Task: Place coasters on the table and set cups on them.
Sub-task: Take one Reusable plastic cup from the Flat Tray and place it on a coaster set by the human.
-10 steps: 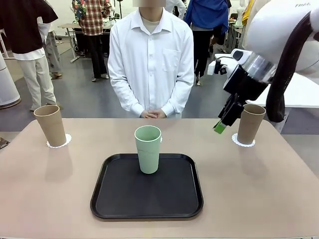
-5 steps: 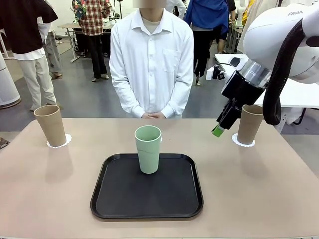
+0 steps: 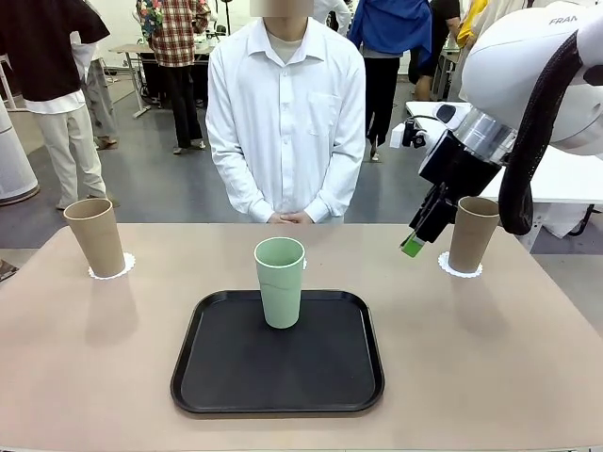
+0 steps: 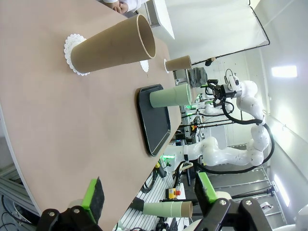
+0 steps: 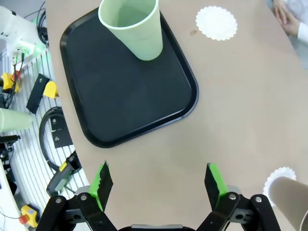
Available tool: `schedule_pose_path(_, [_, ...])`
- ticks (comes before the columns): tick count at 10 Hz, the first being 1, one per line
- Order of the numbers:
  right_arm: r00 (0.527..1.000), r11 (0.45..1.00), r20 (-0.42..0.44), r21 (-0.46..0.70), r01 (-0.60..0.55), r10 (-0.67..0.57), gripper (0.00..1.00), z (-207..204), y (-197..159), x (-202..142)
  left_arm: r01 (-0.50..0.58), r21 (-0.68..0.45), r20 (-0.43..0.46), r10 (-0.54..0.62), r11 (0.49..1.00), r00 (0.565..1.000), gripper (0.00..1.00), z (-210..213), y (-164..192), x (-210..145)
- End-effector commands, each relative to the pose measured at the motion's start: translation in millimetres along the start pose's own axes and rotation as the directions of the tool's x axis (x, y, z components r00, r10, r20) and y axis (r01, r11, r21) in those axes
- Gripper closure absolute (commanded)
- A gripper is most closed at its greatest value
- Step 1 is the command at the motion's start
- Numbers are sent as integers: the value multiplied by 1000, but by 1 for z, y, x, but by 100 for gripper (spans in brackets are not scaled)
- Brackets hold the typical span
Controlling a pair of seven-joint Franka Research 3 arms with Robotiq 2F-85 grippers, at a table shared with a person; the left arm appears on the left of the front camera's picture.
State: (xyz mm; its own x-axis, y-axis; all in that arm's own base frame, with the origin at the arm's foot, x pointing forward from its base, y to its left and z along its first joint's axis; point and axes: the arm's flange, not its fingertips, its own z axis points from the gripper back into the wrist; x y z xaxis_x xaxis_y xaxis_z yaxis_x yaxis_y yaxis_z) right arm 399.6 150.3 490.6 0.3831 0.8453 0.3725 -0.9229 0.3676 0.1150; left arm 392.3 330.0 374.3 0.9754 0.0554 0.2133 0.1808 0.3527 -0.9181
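A robotics lab in a large open hall. A white robot arm [image 3: 528, 66] reaches over a tan table [image 3: 528, 377]. Loose cables [image 5: 41, 127] and a yellow box with a red stop button [image 4: 175, 193] sit beside it. Behind, people [image 3: 57, 94] stand on a grey floor [image 3: 160, 179] among other work tables [image 3: 132, 49], under bright ceiling lights [image 4: 284, 71].

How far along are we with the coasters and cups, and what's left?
Done: the left tan cup stands on its left coaster, and the right tan cup on the right coaster. In hand: nothing; the right gripper and the left gripper are both open and empty. Left: the green cup stands on the black tray, and the third coaster lies bare beyond it.
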Motion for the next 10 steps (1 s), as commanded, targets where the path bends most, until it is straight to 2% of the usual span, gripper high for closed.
schedule_pose_path(1, [1000,1000,0,0,-1,1,0,0,0,0,5,-6,2,-5,1000,1000,0,1,-3,-2])
schedule_pose_path(2, [965,977,158,13,-212,207,0,-12,-3,0,5,-6,2,-5,1000,1000,0,1,-3,-2])
schedule_pose_path(3, [897,945,331,40,-325,294,0,-31,-8,0,5,-6,2,-5,1000,1000,0,1,-3,-2])
schedule_pose_path(4, [831,923,459,54,-380,315,0,-49,-14,-3,5,-6,2,-5,1000,1000,0,1,-3,-2])
schedule_pose_path(5, [738,918,606,31,-396,298,0,-65,-21,-10,5,-6,2,-5,1000,1000,0,1,-3,-2])
schedule_pose_path(6, [647,905,704,13,-424,293,0,-77,-23,-18,5,-6,2,-5,1000,1000,0,1,-3,-2])
schedule_pose_path(8, [530,921,810,-28,-388,248,0,-100,-27,-34,5,-6,2,-5,1000,1000,0,1,-3,-2])
schedule_pose_path(9, [488,935,847,-27,-353,209,0,-110,-28,-41,5,-6,2,-5,1000,1000,0,1,-3,-2])
schedule_pose_path(10, [472,942,864,-9,-336,177,0,-119,-27,-47,5,-6,2,-5,1000,1000,0,1,-3,-2])
